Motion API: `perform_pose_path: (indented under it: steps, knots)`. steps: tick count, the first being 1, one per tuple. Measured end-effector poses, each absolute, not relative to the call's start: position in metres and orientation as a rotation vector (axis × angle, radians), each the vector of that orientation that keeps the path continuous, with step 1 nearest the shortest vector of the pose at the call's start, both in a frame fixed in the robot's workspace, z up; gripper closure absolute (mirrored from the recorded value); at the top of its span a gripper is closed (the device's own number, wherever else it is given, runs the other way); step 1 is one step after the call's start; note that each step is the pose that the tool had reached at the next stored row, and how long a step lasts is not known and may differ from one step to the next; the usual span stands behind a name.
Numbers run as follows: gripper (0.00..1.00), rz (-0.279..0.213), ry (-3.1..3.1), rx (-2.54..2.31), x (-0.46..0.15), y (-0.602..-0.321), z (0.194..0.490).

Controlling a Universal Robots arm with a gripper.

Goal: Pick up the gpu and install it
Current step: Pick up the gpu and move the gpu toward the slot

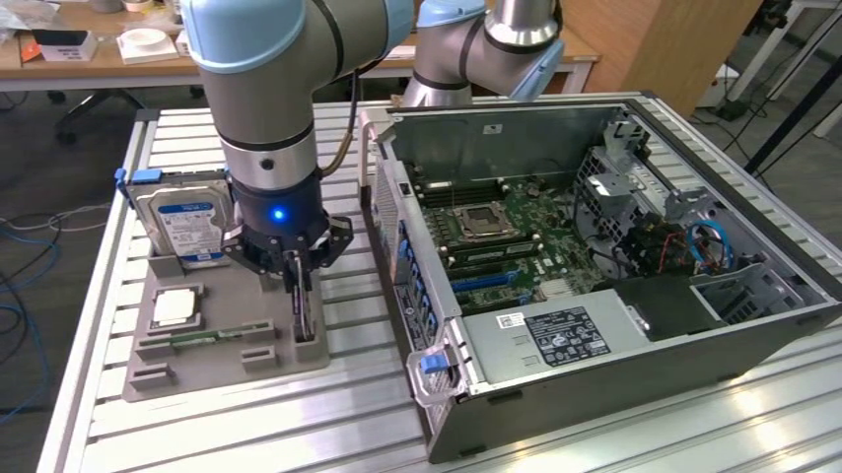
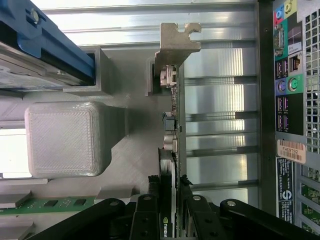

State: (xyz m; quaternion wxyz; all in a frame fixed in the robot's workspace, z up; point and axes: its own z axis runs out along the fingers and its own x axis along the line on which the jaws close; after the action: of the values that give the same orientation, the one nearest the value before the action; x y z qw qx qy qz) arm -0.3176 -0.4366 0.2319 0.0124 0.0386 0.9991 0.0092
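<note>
1. The end effector (image 1: 300, 284) is down over the grey tray (image 1: 224, 367) on the counter (image 1: 355, 419), at the exterior view's left of the open case (image 1: 526, 424).
2. The gpu (image 1: 304, 320) stands on edge at a tray slot, on the side of the tray nearest the case. I cannot tell whether it has lifted clear of the slot.
3. In the wrist view the gpu (image 2: 173, 125) is seen edge-on. The end effector (image 2: 170, 192) is clenched on it, with its black fingers (image 2: 149, 212) pressed to both faces of the card, well away from the silver bracket (image 2: 175, 47).
4. A drive (image 1: 184, 222) stands at the far end of the tray, well apart from the grip.
5. Handling, as a judgement:
   - The card looks light and stiff, a thin board that would not sag.
   - It looks fragile at the edge connector and the small parts on the green face.
   - The cooler face is plastic and likely a bit slick, so squeezing flat across both faces suits it.
   - A hold mid-body, clear of the bracket and the bottom edge, leaves those ends free.
   - A tilt in the grip could bind the card in a slot, so it wants to be held square and upright.
</note>
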Motion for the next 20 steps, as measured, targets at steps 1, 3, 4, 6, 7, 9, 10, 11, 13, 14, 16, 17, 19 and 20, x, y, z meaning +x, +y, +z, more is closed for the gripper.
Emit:
perform_pose_path:
  steps: [1,3,4,6,7,9,10,11,13,14,16,17,19,20]
  knots:
    - [0.74,0.029,3.114,0.12,-0.3176,-0.4366,0.232]
    - [0.74,0.029,3.114,0.12,-0.3176,-0.4366,0.232]
    - [0.74,0.029,3.114,0.12,-0.3176,-0.4366,0.232]
    - [0.74,0.029,3.114,0.12,-0.3176,-0.4366,0.232]
    - [0.74,0.029,3.114,0.12,-0.3176,-0.4366,0.232]
    - [0.74,0.029,3.114,0.12,-0.3176,-0.4366,0.232]
    - [0.74,0.029,3.114,0.12,-0.3176,-0.4366,0.232]
    - [0.74,0.029,3.115,0.12,-0.3176,-0.4366,0.232]
    - [0.74,0.029,3.114,0.12,-0.3176,-0.4366,0.232]
    - [0.74,0.029,3.115,0.12,-0.3176,-0.4366,0.2324]
    - [0.74,0.029,3.115,0.12,-0.3176,-0.4366,0.2341]
    - [0.74,0.029,3.115,0.12,-0.3176,-0.4366,0.2351]
    - [0.74,0.029,3.115,0.12,-0.3176,-0.4366,0.2374]
    - [0.74,0.029,3.114,0.12,-0.3176,-0.4366,0.2387]
